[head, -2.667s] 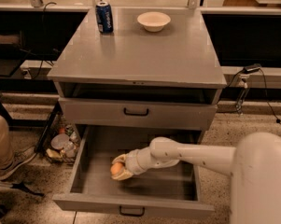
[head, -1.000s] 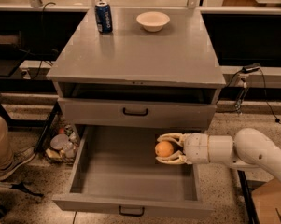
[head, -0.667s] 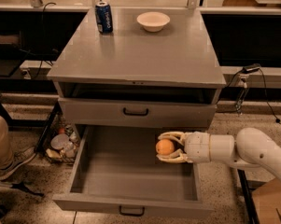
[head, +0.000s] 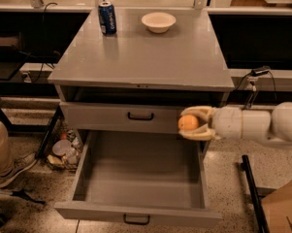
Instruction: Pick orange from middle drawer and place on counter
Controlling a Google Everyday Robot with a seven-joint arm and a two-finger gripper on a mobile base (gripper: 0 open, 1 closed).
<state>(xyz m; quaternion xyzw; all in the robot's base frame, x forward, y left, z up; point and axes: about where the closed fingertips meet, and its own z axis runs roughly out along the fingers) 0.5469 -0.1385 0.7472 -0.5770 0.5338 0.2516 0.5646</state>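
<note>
- Grey wide box-shaped middle drawer (head: 140, 166) stands pulled out at lower centre of frame, floor bare.
- Small round smooth orange (head: 188, 123) is out of it, clenched in the cream two-finger claw (head: 186, 124) at centre right of frame. One finger sits over the fruit, one under.
- Claw hangs in front of the closed grey upper drawer front (head: 102, 116), below the front lip of the broad flat grey matte desk (head: 150, 52) topping the cabinet.
- Risk: a straight lift could knock orange or fingers against that overhanging lip. Likely needs to back away first.
- Risk: the grip looks to cover only part of the fruit. Smooth round skin could slip on a jolt, dropping it back in the drawer or onto the speckled floor (head: 228, 178).
- Risk: the white arm (head: 252, 124) reaches in from the right, so its swing up may clip the cabinet's right front corner.
- Risk: the orange may roll once let go on the flat desk. A release from height or near an edge sends it off.
- Risk: the blue drink can (head: 106, 17) and cream round bowl (head: 158, 21) stand at the desk's far side, upper centre of frame. Reaching too deep could tip the can.
</note>
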